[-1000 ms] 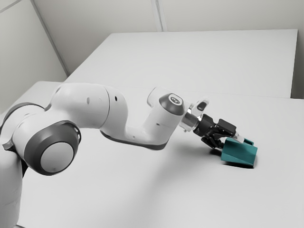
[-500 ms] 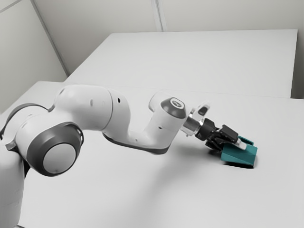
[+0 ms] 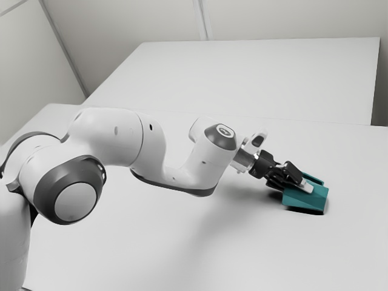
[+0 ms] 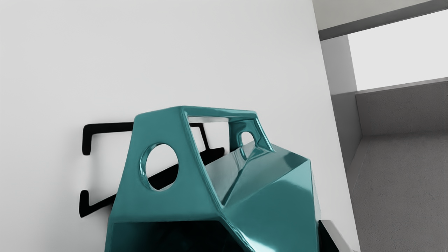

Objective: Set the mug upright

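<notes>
Pale tabletop [image 3: 151, 236] stretched wide around the teal mug [image 3: 306, 201], which lay on its side toward the exterior view's right; the gripper [image 3: 306, 188] was right at it, its spread and hold impossible to tell

Wrist view: the mouth faced the gripper, and a straight table edge [image 4: 329, 94] ran past the mug

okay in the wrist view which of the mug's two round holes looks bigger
The near hole in the broad side, with black shadow seen through it; the far hole looks much smaller.
</notes>
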Tool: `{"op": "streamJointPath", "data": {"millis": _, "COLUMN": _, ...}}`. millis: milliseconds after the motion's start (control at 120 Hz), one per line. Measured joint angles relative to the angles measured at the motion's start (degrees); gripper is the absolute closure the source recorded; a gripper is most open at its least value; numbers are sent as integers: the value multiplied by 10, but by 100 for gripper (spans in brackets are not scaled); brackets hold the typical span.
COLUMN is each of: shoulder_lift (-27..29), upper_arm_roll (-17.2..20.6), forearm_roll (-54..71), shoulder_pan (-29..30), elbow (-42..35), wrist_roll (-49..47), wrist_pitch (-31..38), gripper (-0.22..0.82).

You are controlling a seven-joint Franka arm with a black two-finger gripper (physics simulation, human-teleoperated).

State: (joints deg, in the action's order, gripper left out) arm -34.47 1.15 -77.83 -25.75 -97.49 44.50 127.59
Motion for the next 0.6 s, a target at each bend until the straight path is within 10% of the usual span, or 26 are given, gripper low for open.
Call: {"op": "streamJointPath", "data": {"millis": 600, "shoulder_lift": 49, "upper_arm_roll": -1, "forearm_roll": -11, "shoulder_pan": -3, "elbow": -8, "wrist_roll": 14, "wrist_pitch": 0, "gripper": 75}}
